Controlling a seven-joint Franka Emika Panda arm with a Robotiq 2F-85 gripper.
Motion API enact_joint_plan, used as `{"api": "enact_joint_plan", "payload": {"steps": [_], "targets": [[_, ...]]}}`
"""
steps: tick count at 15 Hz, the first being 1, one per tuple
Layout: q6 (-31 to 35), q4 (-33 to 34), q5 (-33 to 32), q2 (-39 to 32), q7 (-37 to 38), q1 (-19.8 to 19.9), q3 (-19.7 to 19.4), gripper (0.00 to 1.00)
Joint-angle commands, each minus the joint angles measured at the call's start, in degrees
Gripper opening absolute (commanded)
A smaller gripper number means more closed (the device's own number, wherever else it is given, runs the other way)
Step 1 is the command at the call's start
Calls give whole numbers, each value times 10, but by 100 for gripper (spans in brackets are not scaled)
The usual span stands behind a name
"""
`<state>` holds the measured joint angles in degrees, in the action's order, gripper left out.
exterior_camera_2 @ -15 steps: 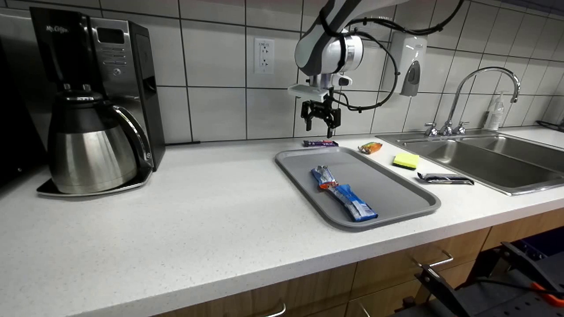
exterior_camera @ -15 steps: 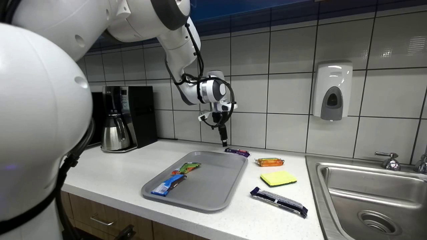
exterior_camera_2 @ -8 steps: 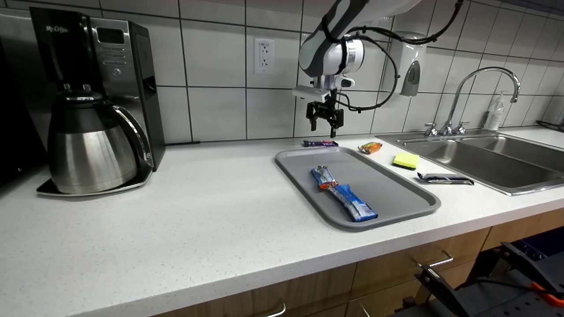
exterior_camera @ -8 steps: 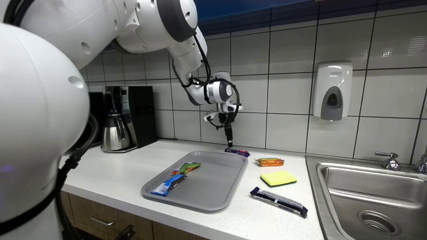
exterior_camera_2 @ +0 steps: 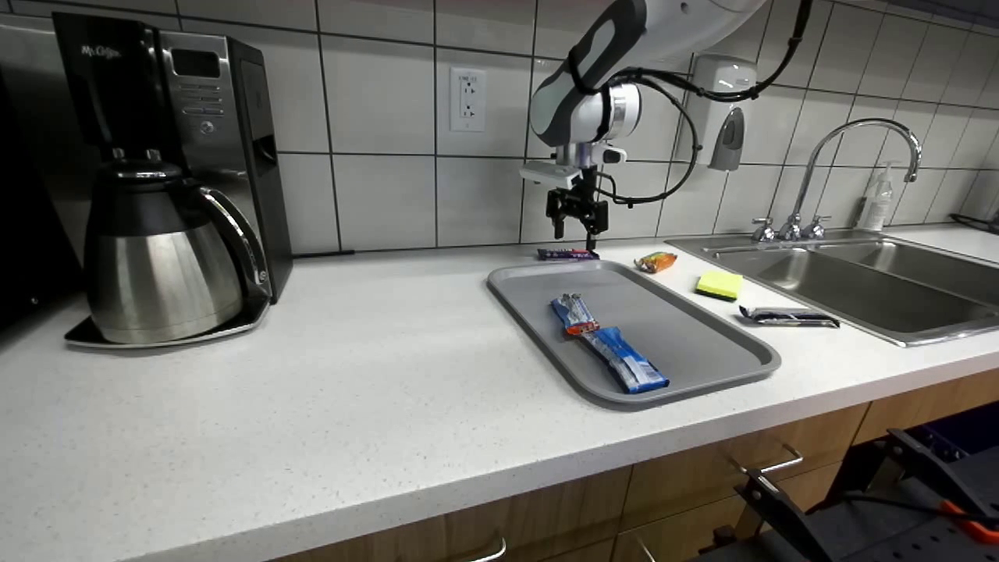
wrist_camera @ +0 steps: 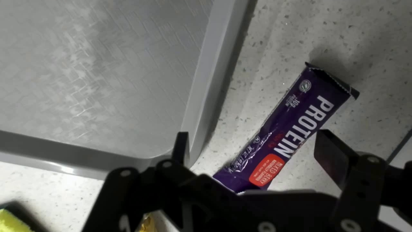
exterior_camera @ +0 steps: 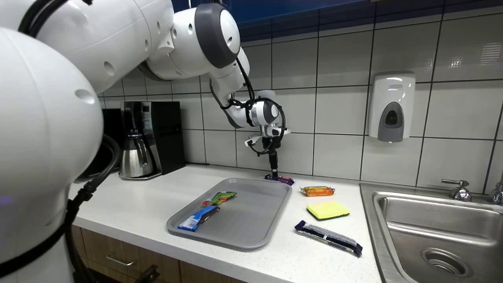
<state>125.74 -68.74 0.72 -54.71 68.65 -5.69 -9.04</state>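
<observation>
Your gripper (wrist_camera: 254, 143) has its fingers spread wide apart and holds nothing. In the wrist view the purple protein bar (wrist_camera: 286, 129) lies aslant between the two fingertips, label up, on the speckled counter (exterior_camera_2: 351, 375); whether a fingertip touches it, you cannot tell. Your arm (exterior_camera: 184, 43) reaches forward from its base, bends downward past the elbow and brings its wrist close to the tiled wall (exterior_camera: 342, 106), so the gripper points almost straight down. Just beside the bar is the gray tray (exterior_camera_2: 702, 328), bearing a blue-wrapped bar (exterior_camera_2: 624, 361) and a multicolored packet (exterior_camera: 220, 198). Toward the sink (exterior_camera: 378, 228) lie an orange packet (exterior_camera: 317, 191), a yellow sponge (exterior_camera: 328, 210) and a dark-wrapped bar (exterior_camera: 329, 238).

Against a second ago, your gripper is lower and nearer the sink: in an exterior view its lower end now overlaps the purple protein bar, where it showed above it before. Your arm's elbow has dropped with it. The tray and everything on the counter lie as they did.
</observation>
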Motion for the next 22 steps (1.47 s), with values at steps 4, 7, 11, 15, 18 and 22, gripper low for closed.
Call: {"api": "enact_joint_plan", "payload": {"steps": [4,7,11,15,18,22], "targets": [[-57,102,11,-60,42,14,6,100],[-71,128,12,-74,50,18,8,100],[-84,159,11,-90,58,24,8,100],[-92,184,10,-105,66,28,8,100],[-98,198,10,-115,68,30,9,100],[-102,216,9,-128,71,31,9,100]]}}
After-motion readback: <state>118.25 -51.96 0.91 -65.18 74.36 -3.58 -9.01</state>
